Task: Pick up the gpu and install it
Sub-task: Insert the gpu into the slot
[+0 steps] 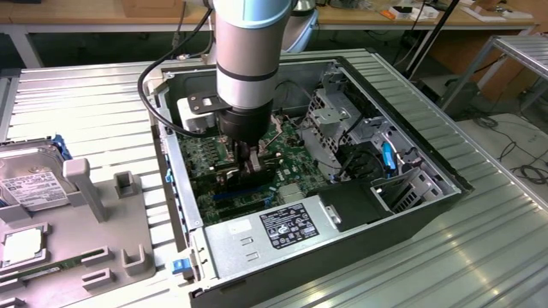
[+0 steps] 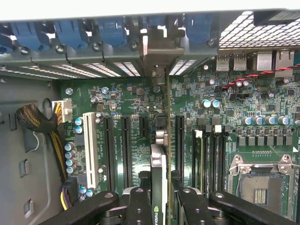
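Low inside the open computer case, just over the green motherboard. Holding the gpu in the gripper, jaws part-way in and pinched on the card's two flat faces, one black finger on each side. Neither wide nor fully closed; held apart by the card's thickness.

Key relation: gpu straight beneath the gripper, standing on edge, thin side toward the wrist camera. Long axis parallel to the black expansion slots, running from the gripper out to the rear wall of the case. Metal bracket at the far end, at the row of rear slot openings with blue clips, apparently lined up with one opening. Card between the short black slot and a long black slot. Slot directly under the card hidden by the card itself, so cannot tell whether the bottom edge is in a slot or just above it. No obvious tilt along the length.

Elsewhere: white slot and yellow-black cable bundle well off to one side of the card, processor socket off to the other. In the exterior view, power supply at the near end of the case. Hard drive by a grey tray at the exterior view's left, well apart from the case on the ribbed tabletop.
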Controlling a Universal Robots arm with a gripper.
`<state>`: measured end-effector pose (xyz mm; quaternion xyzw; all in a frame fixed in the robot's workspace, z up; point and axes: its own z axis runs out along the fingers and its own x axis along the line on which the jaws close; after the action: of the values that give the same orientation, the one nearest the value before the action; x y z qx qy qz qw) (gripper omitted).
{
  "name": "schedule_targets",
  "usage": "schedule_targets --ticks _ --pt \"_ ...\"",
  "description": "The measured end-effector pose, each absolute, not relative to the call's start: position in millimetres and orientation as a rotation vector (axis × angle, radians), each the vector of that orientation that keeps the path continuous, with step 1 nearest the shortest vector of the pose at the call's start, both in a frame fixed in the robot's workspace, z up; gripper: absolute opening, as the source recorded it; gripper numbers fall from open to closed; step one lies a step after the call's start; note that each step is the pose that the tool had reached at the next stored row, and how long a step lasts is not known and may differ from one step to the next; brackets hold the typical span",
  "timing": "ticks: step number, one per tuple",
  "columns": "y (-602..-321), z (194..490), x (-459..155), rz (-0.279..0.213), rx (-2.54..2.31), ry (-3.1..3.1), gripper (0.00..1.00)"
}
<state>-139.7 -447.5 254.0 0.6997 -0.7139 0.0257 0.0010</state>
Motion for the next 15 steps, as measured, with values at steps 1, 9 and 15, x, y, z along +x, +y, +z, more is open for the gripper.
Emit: schedule_targets --ticks 1,9,15 --pt "-447.5 254.0 -139.7 0.081 2.197 -2.242 0.27" --pt "-447.5 254.0 -139.7 0.081 2.197 -2.242 0.27" --pt "-447.5 260.6 -139.3 0.08 2.198 -2.241 0.27"
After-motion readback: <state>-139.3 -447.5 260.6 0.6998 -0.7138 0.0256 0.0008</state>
